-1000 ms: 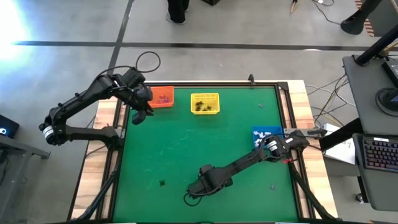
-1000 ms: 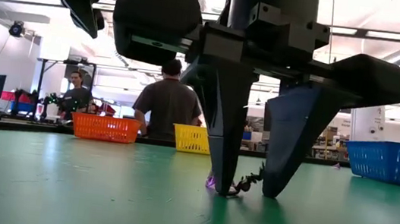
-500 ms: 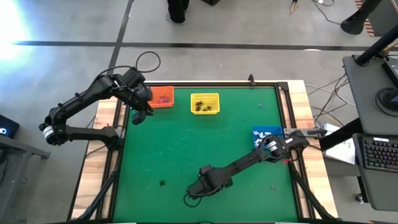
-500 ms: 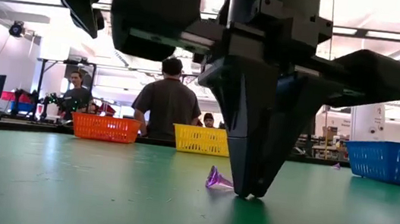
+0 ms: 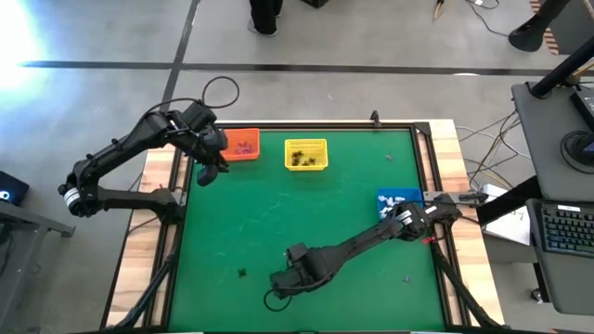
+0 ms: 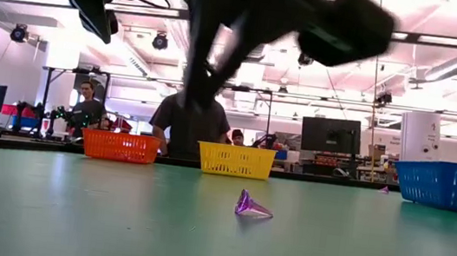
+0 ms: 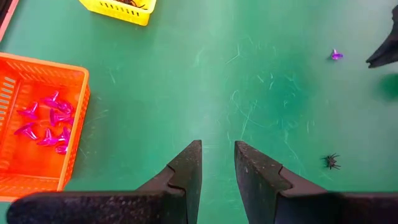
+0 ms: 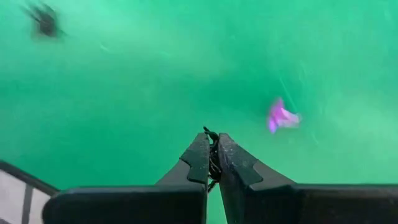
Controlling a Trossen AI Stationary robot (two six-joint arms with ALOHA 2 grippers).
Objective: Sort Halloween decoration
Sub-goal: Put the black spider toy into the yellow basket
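The left pincer (image 5: 213, 173) hovers beside the orange basket (image 5: 243, 146), on the side away from the yellow basket (image 5: 305, 154), at the far left corner of the green tabletop (image 5: 278, 223). In its own wrist view the two dark fingers (image 7: 186, 171) stand apart with bare green between them and nothing held. The orange basket holds a cluster of purple cone-shaped trinkets (image 7: 46, 121). The yellow basket stands just beside the orange one along the same far edge, with dark trinkets (image 5: 299, 160) inside.

Well away from the orange basket, toward the near edge of the tabletop, a black spider trinket (image 5: 242, 273) lies by itself. A little to its right the right pincer (image 5: 276, 290) hangs above the tabletop, its arm stretching back toward the blue basket (image 5: 397, 201). Its fingers (image 8: 199, 157) are pressed together on a small black spider trinket (image 8: 213, 158), whose thin legs poke out from between the tips. Below and off to one side of those tips a purple cone trinket (image 8: 281, 116) lies on its side on the green surface; the low view shows it tipped over, in line with the yellow basket behind it.

The blue basket sits at the right edge of the tabletop, far from the orange one, with pale trinkets in it. One more tiny trinket (image 5: 406, 277) lies near the right near corner.
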